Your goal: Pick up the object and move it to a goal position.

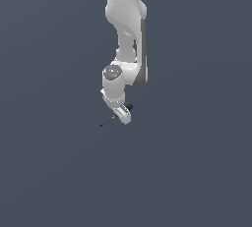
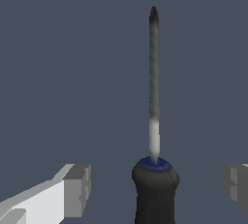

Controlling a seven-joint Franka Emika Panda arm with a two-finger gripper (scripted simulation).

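Observation:
The object (image 2: 154, 97) is a small screwdriver-like tool with a thin grey pointed shaft and a dark handle with a blue collar. In the wrist view its handle lies between my two grey fingertips (image 2: 77, 186), with a gap on each side. My gripper (image 2: 156, 189) is open and straddles the handle without touching it. In the exterior view the white gripper (image 1: 123, 115) is low over the grey floor. The object's shaft (image 1: 107, 122) sticks out toward the exterior view's left, and a bit of the dark handle shows behind the fingers.
A plain dark grey floor (image 1: 197, 172) fills both views. The white arm (image 1: 126, 19) reaches down from the top of the exterior view.

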